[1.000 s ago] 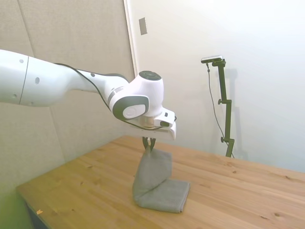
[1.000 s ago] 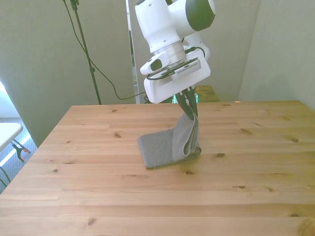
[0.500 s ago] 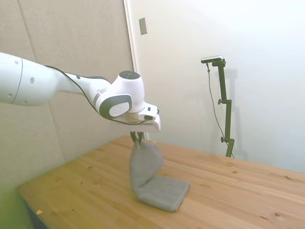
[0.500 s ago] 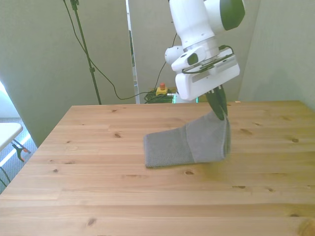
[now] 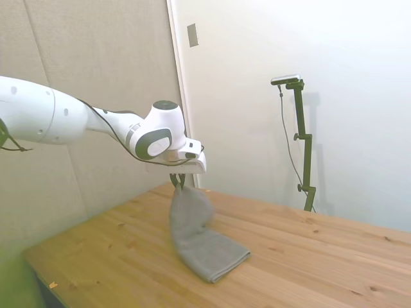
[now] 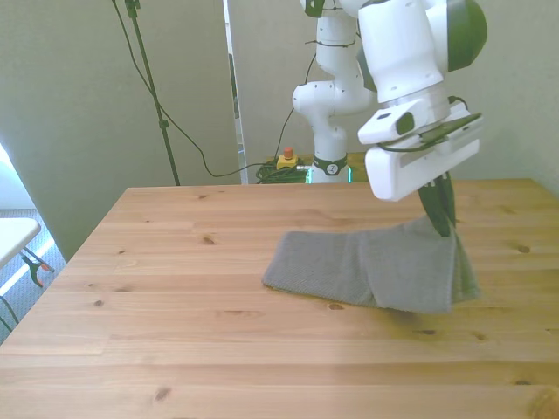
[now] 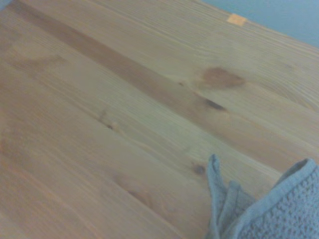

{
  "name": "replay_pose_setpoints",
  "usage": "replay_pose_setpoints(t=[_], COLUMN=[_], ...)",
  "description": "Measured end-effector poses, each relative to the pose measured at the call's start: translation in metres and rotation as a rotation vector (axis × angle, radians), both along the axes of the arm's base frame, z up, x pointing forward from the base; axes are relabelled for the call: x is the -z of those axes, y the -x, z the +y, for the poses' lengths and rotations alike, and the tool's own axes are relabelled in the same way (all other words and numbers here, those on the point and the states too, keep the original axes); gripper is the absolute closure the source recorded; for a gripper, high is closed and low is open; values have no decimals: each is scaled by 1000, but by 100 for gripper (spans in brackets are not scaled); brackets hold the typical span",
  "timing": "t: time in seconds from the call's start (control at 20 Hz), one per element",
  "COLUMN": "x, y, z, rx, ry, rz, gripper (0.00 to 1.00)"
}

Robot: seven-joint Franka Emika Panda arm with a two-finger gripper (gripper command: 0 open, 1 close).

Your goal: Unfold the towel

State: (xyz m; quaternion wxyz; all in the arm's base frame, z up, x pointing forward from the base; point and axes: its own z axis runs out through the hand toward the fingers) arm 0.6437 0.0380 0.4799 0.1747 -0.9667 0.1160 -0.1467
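Right of centre in the front view, the gripper [image 6: 439,212] has its jaws pinched on one raised corner of the towel [image 6: 367,272], whose remaining grey cloth trails leftward and lies flat on the wooden table [image 6: 175,288].

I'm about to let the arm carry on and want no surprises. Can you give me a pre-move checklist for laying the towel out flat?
1. Grip: end effector shut on one edge of the towel: ok.
2. Towel opened out: one end lies flat on the table, the held end is raised and drapes: not ok yet.
3. Room to lay the held end down, toward the front view's right: bare wood there: ok.
4. Low end staying put while pulled: cannot tell.
5. Second layer still folded under the draped part: cannot tell.
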Motion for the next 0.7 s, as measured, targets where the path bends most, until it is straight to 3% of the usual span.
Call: replay_pose_setpoints(t=[0.3, 0.35, 0.7], x=[23, 29, 36], y=[-38, -42, -50], z=[43, 46, 51], rx=[-10, -7, 12], ry=[-12, -5, -3], rz=[22, 28, 47], gripper=[100, 0, 0])
